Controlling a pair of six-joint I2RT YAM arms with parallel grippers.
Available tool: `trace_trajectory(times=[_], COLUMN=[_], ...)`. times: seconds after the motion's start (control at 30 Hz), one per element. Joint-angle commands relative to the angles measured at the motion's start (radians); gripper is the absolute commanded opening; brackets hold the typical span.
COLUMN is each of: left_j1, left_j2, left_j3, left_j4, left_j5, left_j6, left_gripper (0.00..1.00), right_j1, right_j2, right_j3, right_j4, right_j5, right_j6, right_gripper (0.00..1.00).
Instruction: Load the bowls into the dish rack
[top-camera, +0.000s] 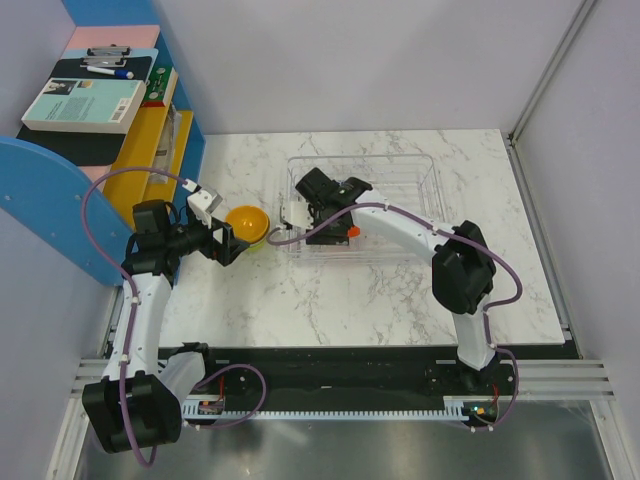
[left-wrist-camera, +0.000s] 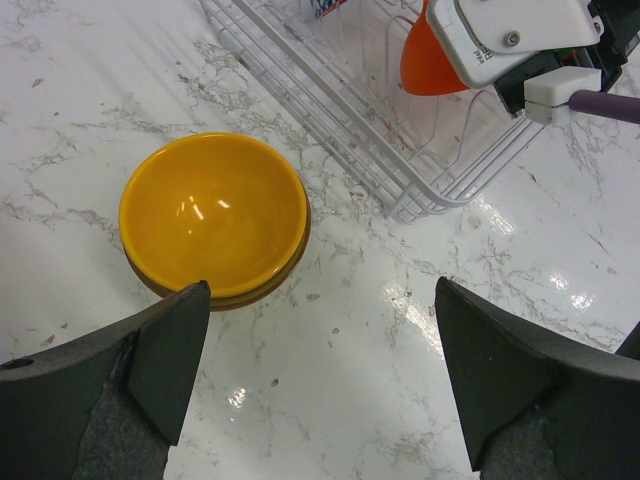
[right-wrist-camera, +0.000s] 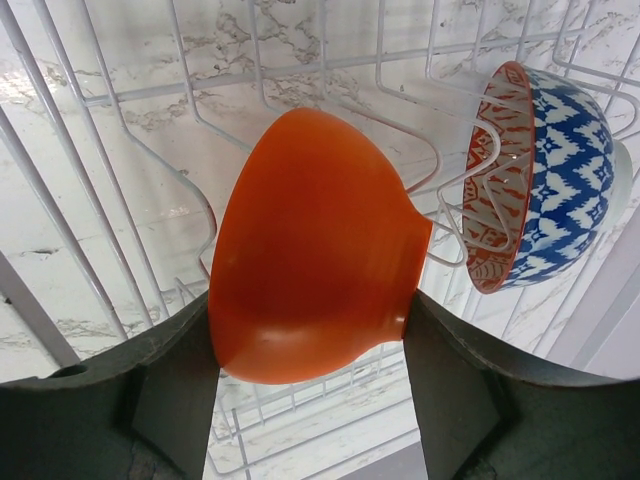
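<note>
Bowls update, going left to right: my left gripper (left-wrist-camera: 320, 300) hung over the marble table (left-wrist-camera: 400, 380) with its jaws spread wide apart, holding nothing. The yellow-orange bowl (left-wrist-camera: 213, 215) sat just ahead of the fingertips, nested on a lower bowl (left-wrist-camera: 285, 270) that showed only its rim. My worry there was the stack. Close on the top rim off-centre and the slick plastic could squirt away across the table, or both bowls could come up together and the lower one drop halfway. Moving over, the dish rack (top-camera: 400, 157) stood near the stack, and the two arms sat pretty close together by its corner, so a careless reach could have bumped wrists. Inside the rack, my right gripper (right-wrist-camera: 308, 310) was clamped across the red-orange bowl (right-wrist-camera: 310, 230), which was tipped on edge above the wires and not seated, as far as I could judge. Pads on a smooth curved wall looked like a grip that could slide. Just beside it the blue-white zigzag bowl (right-wrist-camera: 555, 170) stood on edge between the dividers, so letting go early or swinging sideways could have knocked it over.
</note>
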Motion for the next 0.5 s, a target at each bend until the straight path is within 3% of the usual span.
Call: trace_trajectory(times=[0.0,0.2,0.47], left_j1=[0.009,0.011,0.011], left_j2=[-0.021,-0.020,-0.025], left_j3=[-0.004,-0.005,-0.005], left_j4=[0.025,0.025,0.025], left_j5=[0.041,0.047,0.044], left_j6=[0.025,0.028,0.025], left_gripper=[1.00,1.00,1.00], right_j1=[0.011,0.011,0.011], right_j2=[0.038,-0.034,-0.113], right_j3=[0.041,0.057,0.078], right_j4=[0.022,0.022,0.000], right_j5=[-0.067,-0.061,-0.070], right_j6=[-0.002,0.012,0.043], right_gripper=[0.75,0.97,0.98])
